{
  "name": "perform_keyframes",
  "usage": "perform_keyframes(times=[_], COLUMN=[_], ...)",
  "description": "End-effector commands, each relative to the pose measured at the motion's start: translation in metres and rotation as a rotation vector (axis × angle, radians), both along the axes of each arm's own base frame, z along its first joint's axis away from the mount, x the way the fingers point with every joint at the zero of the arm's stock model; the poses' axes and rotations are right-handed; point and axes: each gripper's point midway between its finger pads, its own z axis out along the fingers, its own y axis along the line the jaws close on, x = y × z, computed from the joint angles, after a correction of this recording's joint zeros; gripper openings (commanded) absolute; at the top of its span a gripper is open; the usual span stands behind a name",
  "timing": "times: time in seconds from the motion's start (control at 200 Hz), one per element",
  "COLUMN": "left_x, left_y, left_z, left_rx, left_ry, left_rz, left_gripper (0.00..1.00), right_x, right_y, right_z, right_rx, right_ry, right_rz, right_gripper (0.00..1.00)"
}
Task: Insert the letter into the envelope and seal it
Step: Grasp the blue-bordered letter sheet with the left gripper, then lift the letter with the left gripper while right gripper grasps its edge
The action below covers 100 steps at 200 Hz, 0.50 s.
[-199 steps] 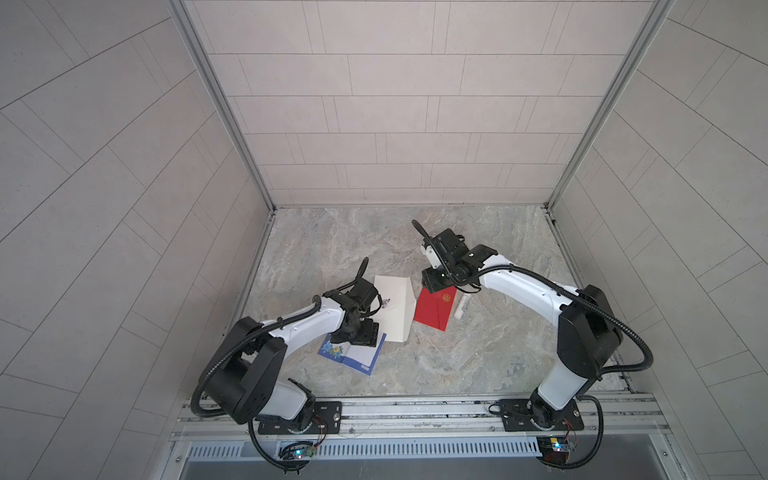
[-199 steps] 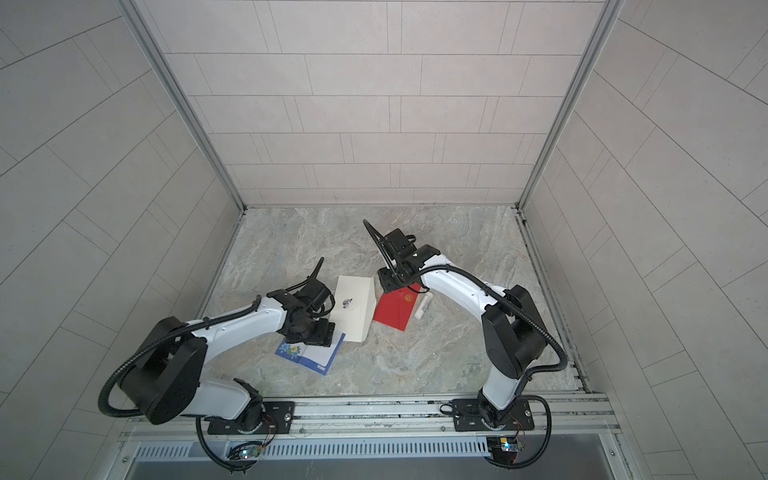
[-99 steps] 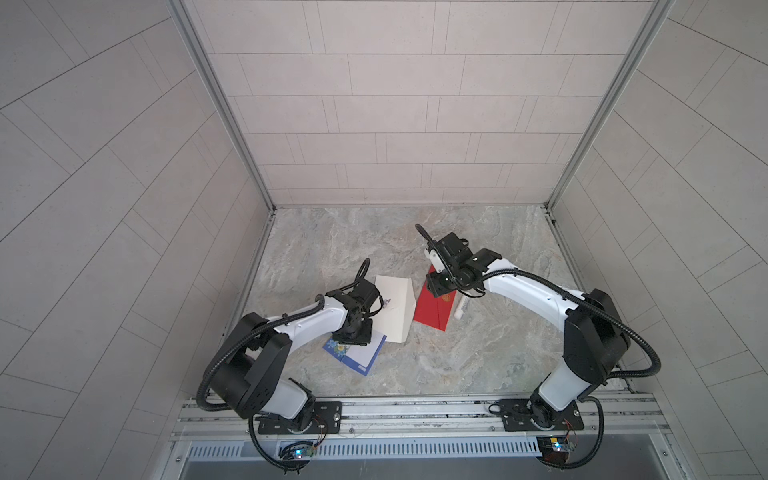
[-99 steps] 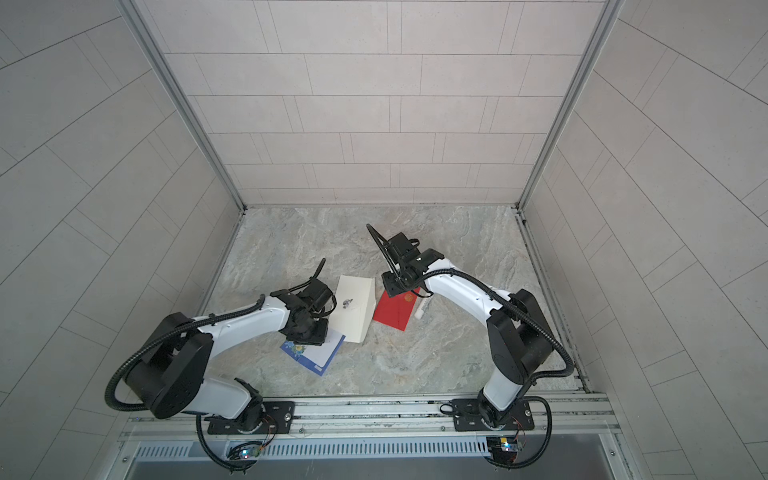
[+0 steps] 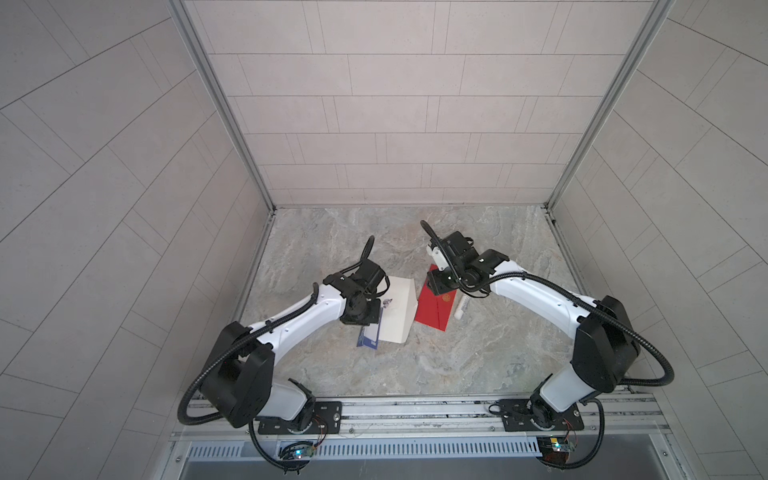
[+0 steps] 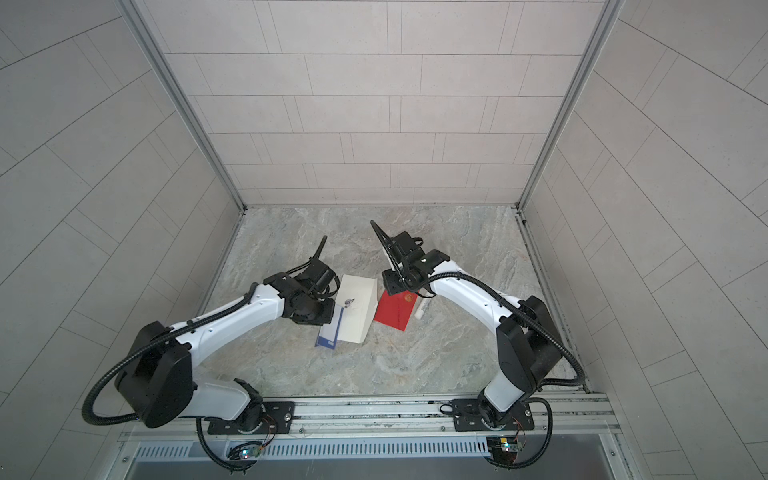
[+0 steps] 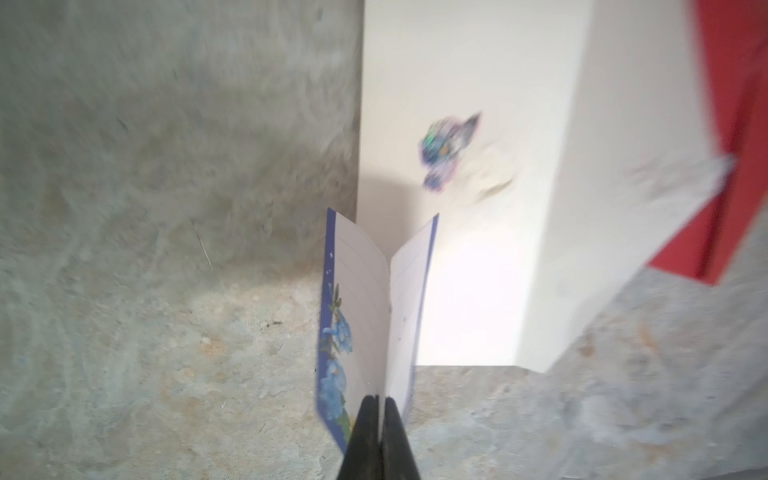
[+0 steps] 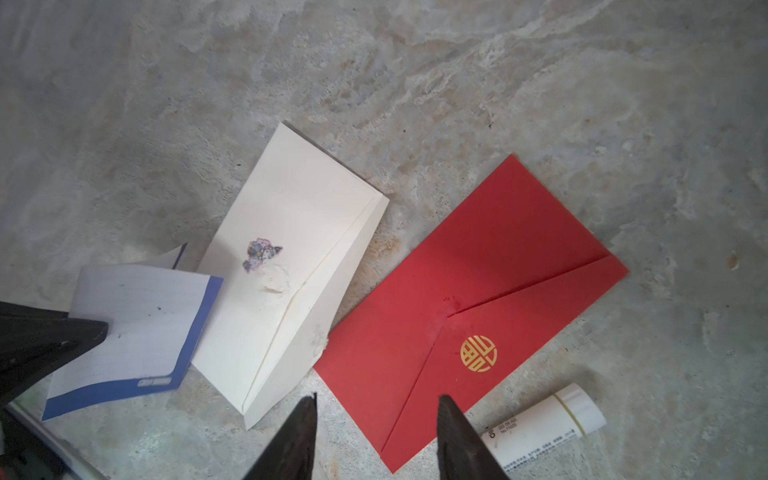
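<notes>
Left tool [image 7: 380, 401]: pressed together on the folded edge of the letter [image 7: 361, 299]. The sheet is lifted and stands on edge, probably so that the fold leads into the pocket.

Letter: at 7 o'clock of the white envelope [image 7: 478, 124], just beside it, not yet inside. The envelope's flap looks part-raised, so the mouth seems reachable.

Red envelope [image 8: 478, 291]: at 3 o'clock of the white one, flat on the surface [image 5: 415, 357].

Right tool [image 8: 376, 401]: spread and empty above the red envelope's edge, likely waiting to brace.

Glue stick [image 8: 548, 424]: at 3 o'clock again, handy for sealing.
</notes>
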Motion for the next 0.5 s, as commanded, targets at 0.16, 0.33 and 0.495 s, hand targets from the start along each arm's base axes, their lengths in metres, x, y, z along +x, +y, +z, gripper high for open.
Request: perform_keyframes(times=[0.16, 0.33, 0.495], left_x=[0.042, 0.049, 0.050], left_y=[-0.099, -0.139, -0.154], left_z=[0.122, 0.173, 0.208], left_rx=[-0.451, -0.690, -0.901], left_ry=[-0.116, -0.155, -0.181], left_rz=[-0.164, -0.269, -0.300], left_gripper=[0.00, 0.00, 0.00], right_x=[-0.006, -0.007, -0.013], right_y=[0.018, 0.006, -0.003], right_z=[0.092, 0.127, 0.135], right_rx=[0.517, 0.756, 0.809], right_ry=[-0.070, -0.096, -0.092], right_rz=[0.084, 0.084, 0.094], right_gripper=[0.77, 0.80, 0.80])
